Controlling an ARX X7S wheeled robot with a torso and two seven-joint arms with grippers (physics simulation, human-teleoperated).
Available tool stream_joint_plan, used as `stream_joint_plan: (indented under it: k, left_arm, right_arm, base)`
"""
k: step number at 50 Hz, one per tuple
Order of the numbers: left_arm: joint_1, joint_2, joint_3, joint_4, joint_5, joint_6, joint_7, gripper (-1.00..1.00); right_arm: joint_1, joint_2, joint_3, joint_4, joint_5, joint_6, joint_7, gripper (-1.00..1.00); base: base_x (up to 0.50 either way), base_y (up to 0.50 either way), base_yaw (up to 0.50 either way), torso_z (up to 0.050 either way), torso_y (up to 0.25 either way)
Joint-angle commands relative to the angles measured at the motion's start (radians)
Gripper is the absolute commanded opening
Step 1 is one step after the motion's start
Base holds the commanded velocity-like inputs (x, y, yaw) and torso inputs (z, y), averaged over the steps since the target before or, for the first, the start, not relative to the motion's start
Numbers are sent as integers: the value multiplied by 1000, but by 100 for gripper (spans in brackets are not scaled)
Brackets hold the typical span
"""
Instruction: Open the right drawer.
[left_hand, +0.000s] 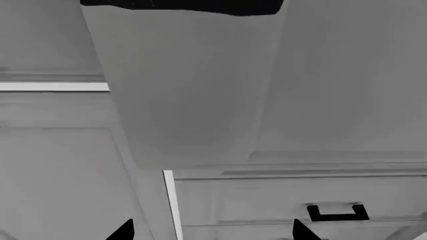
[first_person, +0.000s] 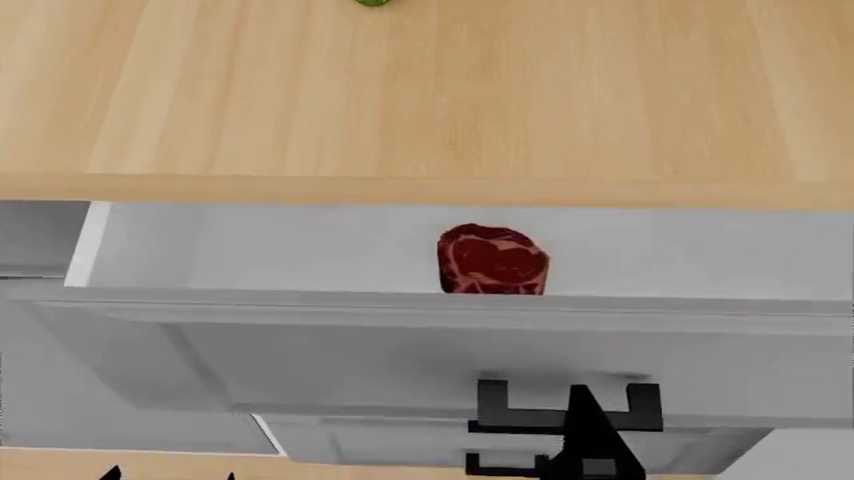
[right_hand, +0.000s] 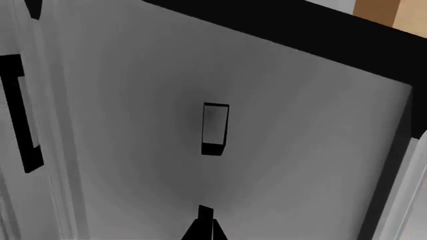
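The right drawer stands pulled out under the wooden counter, its white box showing inside. Its light-grey front carries a black U-shaped handle. My right gripper is in front of that handle, its tip reaching up past the bar. In the right wrist view the handle shows end-on, a short way beyond my right gripper, which is shut and holds nothing. My left gripper is open and empty, low at the left; its tips just show in the head view.
A red raw steak lies in the open drawer. A lower drawer front with a like black handle sits beneath; it also shows in the left wrist view. A green item lies far back on the wooden counter.
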Motion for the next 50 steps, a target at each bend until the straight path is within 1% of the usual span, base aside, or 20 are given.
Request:
stream_joint_plan:
  k: [1, 50]
  left_arm:
    - [0, 15, -15, 2, 10, 8, 22, 100]
    - [-6, 9, -5, -5, -1, 15, 14, 100]
  right_arm:
    - [21, -34, -8, -7, -170, 14, 43, -100]
    - [25, -32, -15, -12, -185, 10, 32, -100]
  base:
    - [-164, 0, 0, 0, 0]
    - [-144, 0, 0, 1, 2]
